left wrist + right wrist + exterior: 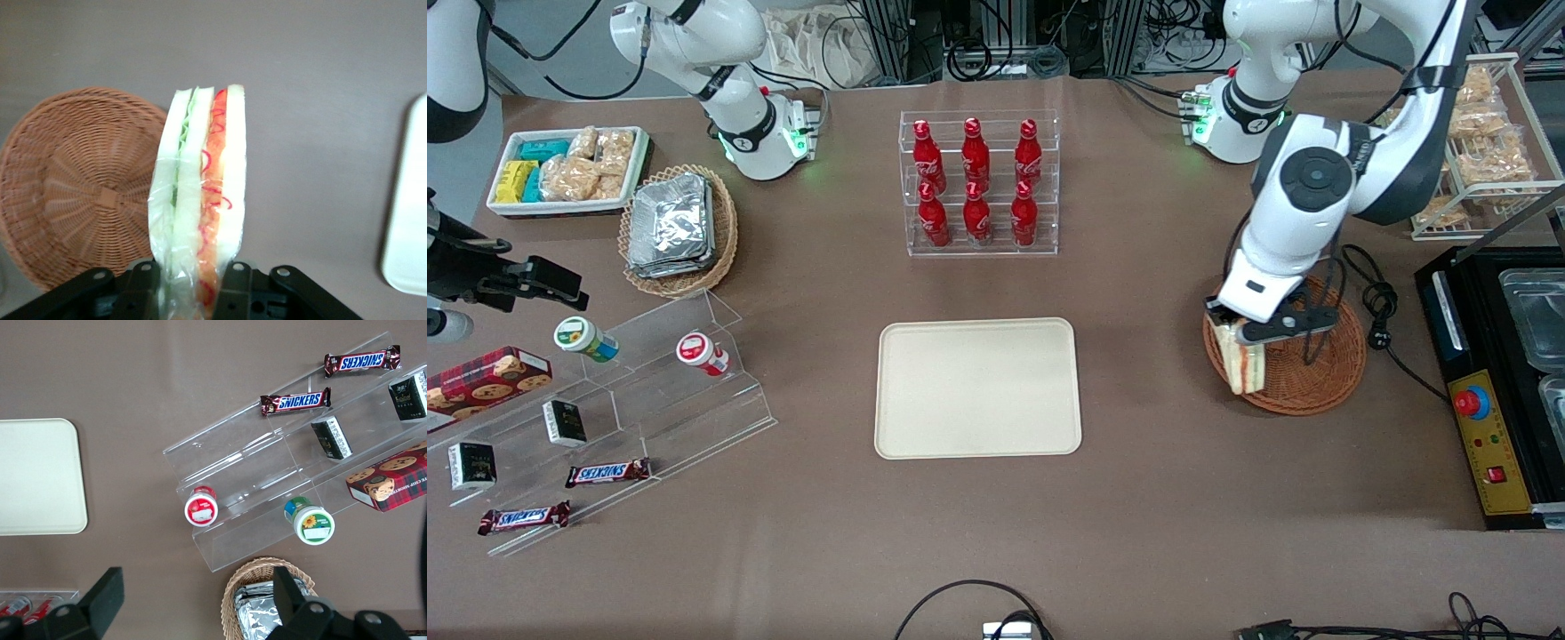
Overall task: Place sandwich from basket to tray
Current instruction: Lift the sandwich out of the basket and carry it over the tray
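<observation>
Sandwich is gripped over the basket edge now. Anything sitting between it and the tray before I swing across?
Nothing visible does. The gripper holds the sandwich over the basket rim; only bare table lies between it and the tray, which holds nothing.

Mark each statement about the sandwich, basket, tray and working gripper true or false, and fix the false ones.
1. The gripper is shut on the sandwich. True.
2. The sandwich lies flat on the tray. False: it is held over the rim of the basket, and nothing lies on the tray.
3. The basket holds a second sandwich. False: its woven inside shows nothing else.
4. The tray lies nearer the front camera than the red bottles. True.
</observation>
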Robot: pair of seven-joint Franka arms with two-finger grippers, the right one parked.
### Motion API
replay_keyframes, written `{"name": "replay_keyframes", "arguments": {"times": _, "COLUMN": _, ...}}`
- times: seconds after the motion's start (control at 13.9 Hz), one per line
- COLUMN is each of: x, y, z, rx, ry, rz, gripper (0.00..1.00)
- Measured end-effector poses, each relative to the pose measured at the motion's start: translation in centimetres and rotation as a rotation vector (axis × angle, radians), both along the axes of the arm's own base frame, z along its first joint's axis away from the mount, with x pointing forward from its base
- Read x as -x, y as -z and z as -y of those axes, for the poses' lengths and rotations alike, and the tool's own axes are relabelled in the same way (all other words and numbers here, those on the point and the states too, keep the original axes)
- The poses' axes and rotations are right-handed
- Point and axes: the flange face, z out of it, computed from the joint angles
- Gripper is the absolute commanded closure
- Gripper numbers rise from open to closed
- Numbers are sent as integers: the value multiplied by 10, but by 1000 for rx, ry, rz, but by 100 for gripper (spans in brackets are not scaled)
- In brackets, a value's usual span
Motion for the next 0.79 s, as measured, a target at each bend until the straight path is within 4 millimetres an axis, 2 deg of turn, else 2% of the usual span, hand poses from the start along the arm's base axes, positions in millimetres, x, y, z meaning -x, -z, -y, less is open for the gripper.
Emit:
{"name": "replay_keyframes", "arguments": {"times": 0.14, "x": 4, "y": -2, "z": 33, "rx": 13, "ry": 77, "rz": 1, "gripper": 67}}
{"name": "replay_keyframes", "arguments": {"times": 0.36, "x": 11, "y": -5, "z": 66, "rx": 31, "ry": 160, "rz": 7, "gripper": 67}}
{"name": "replay_keyframes", "arguments": {"times": 0.57, "x": 19, "y": -1, "z": 92, "rx": 60, "ry": 212, "rz": 25, "gripper": 67}}
{"name": "replay_keyframes", "arguments": {"times": 0.79, "x": 22, "y": 5, "z": 105, "rx": 79, "ry": 238, "rz": 25, "gripper": 67}}
